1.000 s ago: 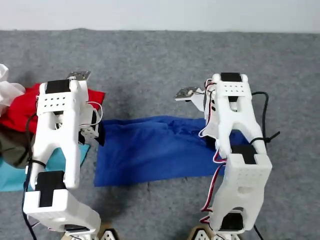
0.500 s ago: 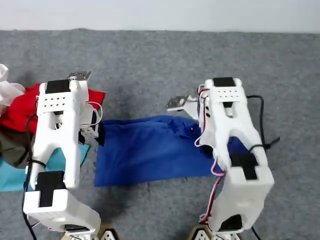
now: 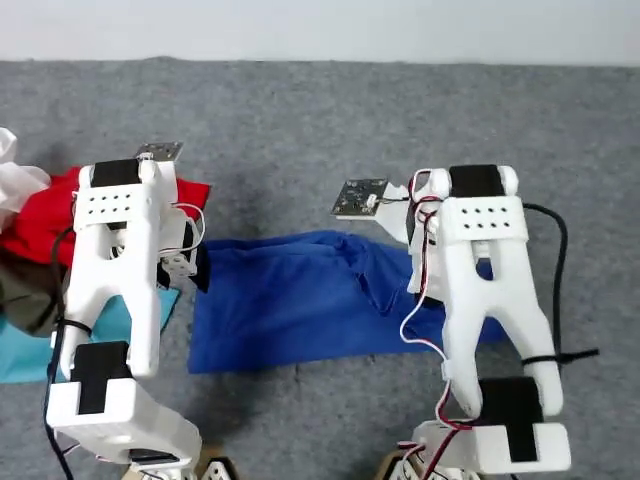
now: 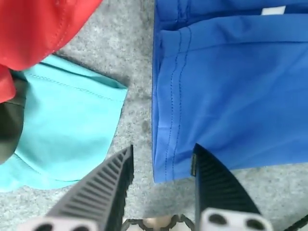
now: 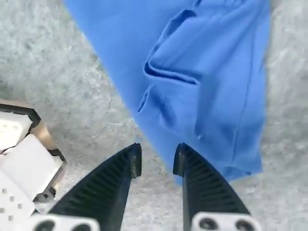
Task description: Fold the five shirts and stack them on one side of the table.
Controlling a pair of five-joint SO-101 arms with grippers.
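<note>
- Desk (image 3: 300,120): grey, felt-like surface that carries all the items.
- Shirt pile, at 9 o'clock on the desk: a white shirt (image 3: 14,178) lies at the far end and a red shirt (image 3: 38,218) below it. A dark shirt (image 3: 24,296) comes next, and a teal shirt (image 3: 20,352) lies toward 8 o'clock. All four are overlapping, and all but the teal one are crumpled.
- Left arm (image 3: 115,270): positioned over the pile's 3 o'clock edge.
- Left gripper (image 4: 162,159): jaws moderately apart, with nothing held. It points down over the blue shirt's hemmed 9 o'clock edge, and the teal shirt is just beside it.
- Blue shirt (image 3: 290,300): lies flat at the desk centre and runs toward 3 o'clock. A raised crease shows near the right arm. A strip of bare desk separates it from the teal shirt.
- Right arm (image 3: 485,290): positioned over the blue shirt's 3 o'clock end.
- Right gripper (image 5: 158,151): jaws narrowly apart, with nothing held. It sits above an edge of the blue shirt where the cloth meets bare desk. Contact with the cloth cannot be determined.
</note>
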